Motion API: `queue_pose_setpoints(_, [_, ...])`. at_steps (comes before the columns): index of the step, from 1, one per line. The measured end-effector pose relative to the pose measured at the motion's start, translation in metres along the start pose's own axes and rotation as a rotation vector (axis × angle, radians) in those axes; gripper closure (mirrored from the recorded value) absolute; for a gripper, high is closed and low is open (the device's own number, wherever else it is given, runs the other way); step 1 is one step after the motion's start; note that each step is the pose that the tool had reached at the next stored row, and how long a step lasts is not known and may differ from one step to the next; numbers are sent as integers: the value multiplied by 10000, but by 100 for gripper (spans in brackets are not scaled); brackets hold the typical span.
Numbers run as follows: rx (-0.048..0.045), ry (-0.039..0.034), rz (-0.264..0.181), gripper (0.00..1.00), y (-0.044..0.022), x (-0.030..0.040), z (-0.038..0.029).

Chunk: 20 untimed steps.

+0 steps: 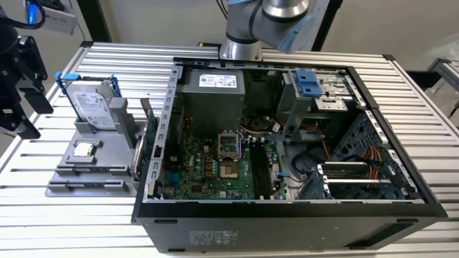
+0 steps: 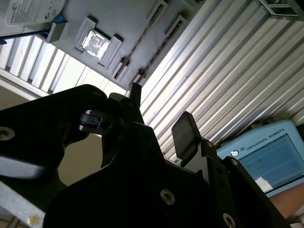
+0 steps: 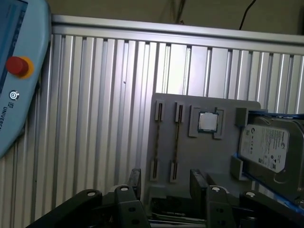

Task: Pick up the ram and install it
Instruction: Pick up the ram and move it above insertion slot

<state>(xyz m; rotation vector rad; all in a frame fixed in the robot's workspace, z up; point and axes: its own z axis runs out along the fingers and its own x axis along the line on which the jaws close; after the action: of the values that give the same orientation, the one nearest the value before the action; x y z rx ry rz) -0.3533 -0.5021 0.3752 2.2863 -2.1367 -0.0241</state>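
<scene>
Because the slatted table (image 1: 64, 226) puts everything at one working height, parts and destination share a single surface. Laid on its side near the table's middle with the cover off, the computer case (image 1: 287, 220) turns its motherboard (image 1: 215, 172) face up, which would let a part go in from straight above. The arm (image 1: 269, 16) rises from the table's far edge, behind the case, placed so that both case and parts seem within reach.

Close against the case's wall, on the exterior view's left, lies a grey tray (image 1: 111, 161), a fixture whose pockets keep each part in a known pose. In the exterior view the gripper (image 3: 165, 176) hangs just beyond the tray's outer edge, away from the case. It is released, with its fingers (image 3: 135, 178) spread and nothing between them.

The hard drive (image 1: 92, 102) is propped upright in its blue frame at the tray's far end, out of the way. The ram (image 1: 140, 156) appears to stand on its long edge in the slim holders at the tray's near end. Its thin top is offered upward, probably so the fingers can close across it.

On the motherboard, the long dark memory slots (image 1: 259, 172) look empty, so I judge the installing not yet done. The small processor chip (image 1: 85, 149) lies flat in a square pocket near the tray's middle.
</scene>
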Motion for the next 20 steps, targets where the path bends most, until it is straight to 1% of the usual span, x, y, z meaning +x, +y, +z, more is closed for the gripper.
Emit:
queue_pose_setpoints(8, [-3, 44, 1, 0, -1, 0, 33])
queue_pose_setpoints(10, [-4, 81, 2, 0, 0, 0, 39])
queue_pose_setpoints(12, [-7, 98, 2, 0, -1, 0, 45])
queue_pose_setpoints(20, [-6, 99, 2, 0, -2, 0, 81])
